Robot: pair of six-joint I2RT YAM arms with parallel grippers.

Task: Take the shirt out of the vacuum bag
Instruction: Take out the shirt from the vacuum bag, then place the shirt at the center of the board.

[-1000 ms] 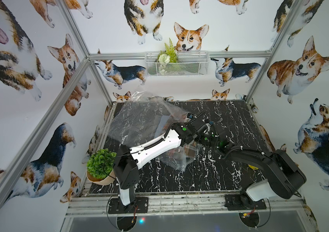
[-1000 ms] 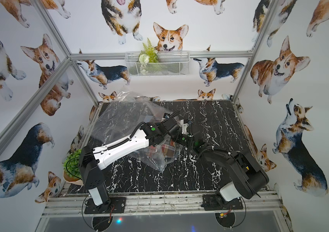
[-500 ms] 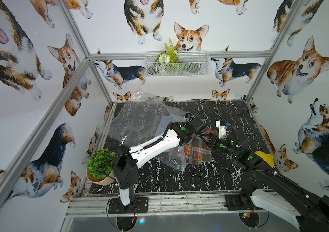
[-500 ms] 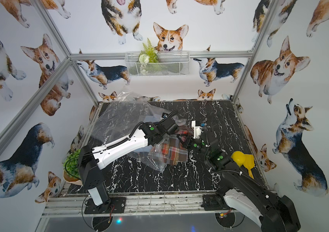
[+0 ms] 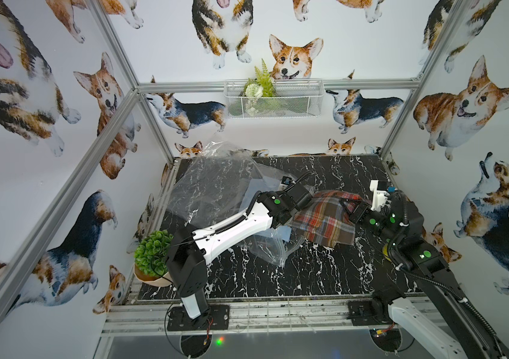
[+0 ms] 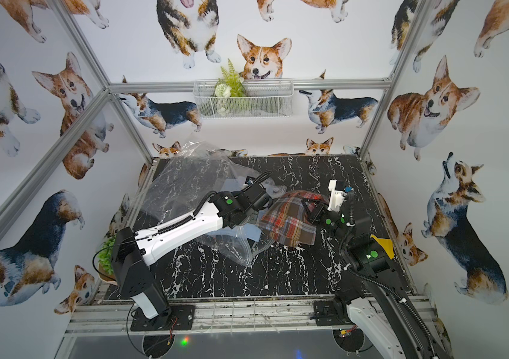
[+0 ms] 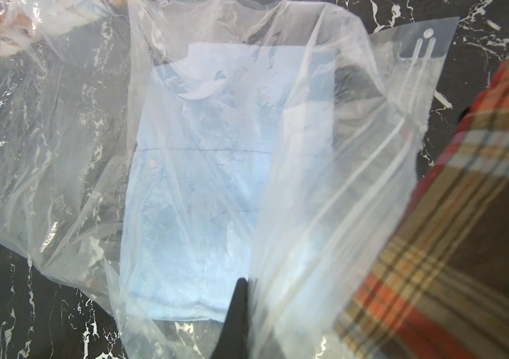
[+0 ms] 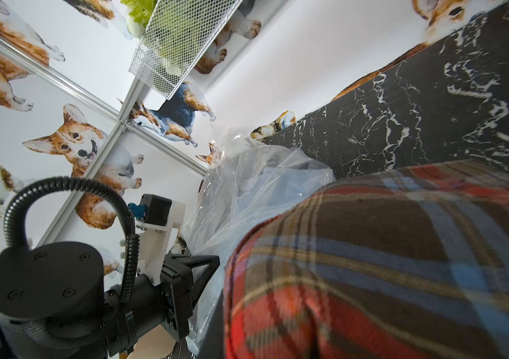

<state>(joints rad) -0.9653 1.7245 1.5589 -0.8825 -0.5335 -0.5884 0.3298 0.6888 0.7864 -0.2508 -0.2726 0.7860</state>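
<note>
Most of the job looks done to me. My left gripper [image 7: 238, 298] is clenched on the bag [image 5: 215, 189] at its near lip, with a blue sheet [image 7: 200, 186] inside. My right gripper [image 5: 348, 207] grasps the shirt [image 5: 324, 223], draped mid-table just right of the mouth. What's left is carrying it clear. The bag's bulk lies far left.

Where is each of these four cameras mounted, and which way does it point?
Both top views: high in front, looking down on the table, left arm, right arm, vacuum bag and plaid shirt.
Left wrist: on the left arm, looking down onto the bag; only the left gripper shows.
Right wrist: on the right arm, looking across the shirt toward the left arm and wall basket; a dark finger of the right gripper shows at the bottom edge.
Shared: all show shirt and bag.
</note>
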